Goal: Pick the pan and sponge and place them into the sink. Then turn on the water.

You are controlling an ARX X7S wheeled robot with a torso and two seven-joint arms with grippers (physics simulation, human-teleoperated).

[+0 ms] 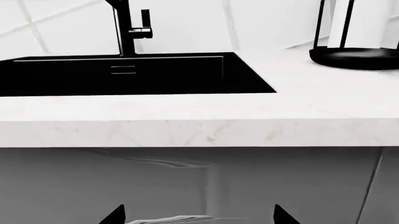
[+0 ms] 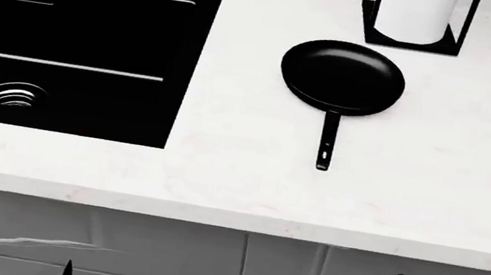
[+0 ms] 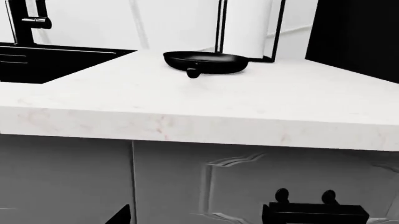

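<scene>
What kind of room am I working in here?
Most likely a kitchen: a pale stone-look countertop with a black sink and faucet set in it, a frying pan on top, a paper towel holder behind, and cabinet fronts below.

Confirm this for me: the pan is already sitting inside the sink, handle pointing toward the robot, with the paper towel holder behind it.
Not quite. The pan is not in the sink; the head view shows it on the white countertop, on the side of the basin toward the robot's right arm and apart from it. The rest holds: its handle points toward the robot, and the paper towel holder stands behind it.
</scene>
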